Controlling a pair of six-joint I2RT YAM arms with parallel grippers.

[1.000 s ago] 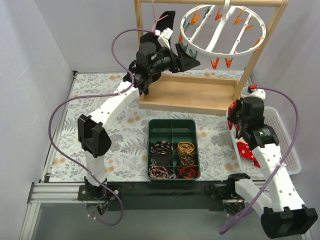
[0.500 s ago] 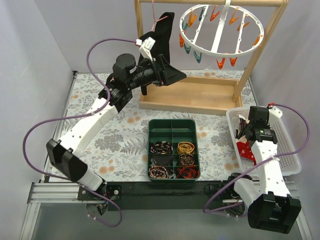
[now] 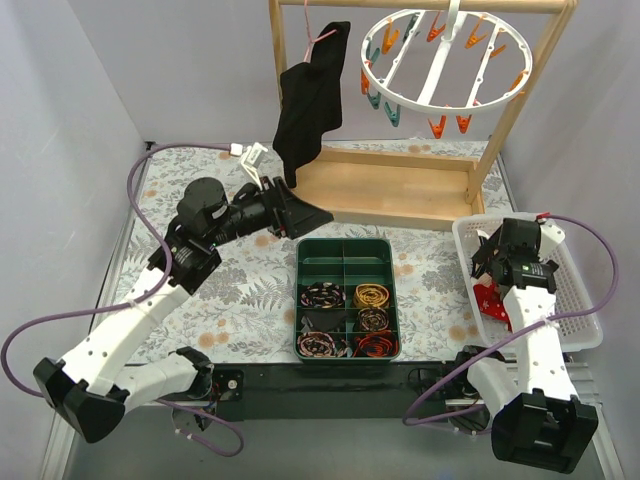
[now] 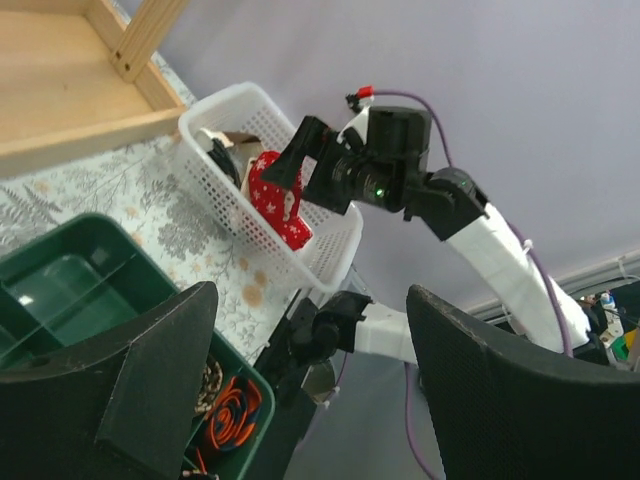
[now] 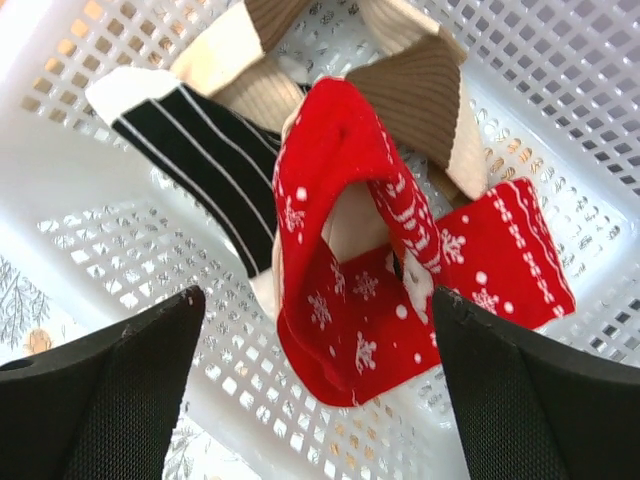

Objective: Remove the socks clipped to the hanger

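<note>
The white ring hanger hangs from the wooden frame's top bar, with orange and teal clips around its rim; I see no socks on it. Red snowflake socks lie in the white basket with a black striped sock and a beige one. My right gripper hovers open just above the red sock, holding nothing. My left gripper is open and empty, high over the table by the frame's base, pointing right toward the basket.
A green compartment tray with coiled bands sits centre front. A large black garment hangs on a thin pink hanger at the frame's left. The wooden frame base lies behind the tray.
My right gripper has opened over the basket, with the red sock now lying under it. The left arm has drawn back from the hanger, still high over the table.
</note>
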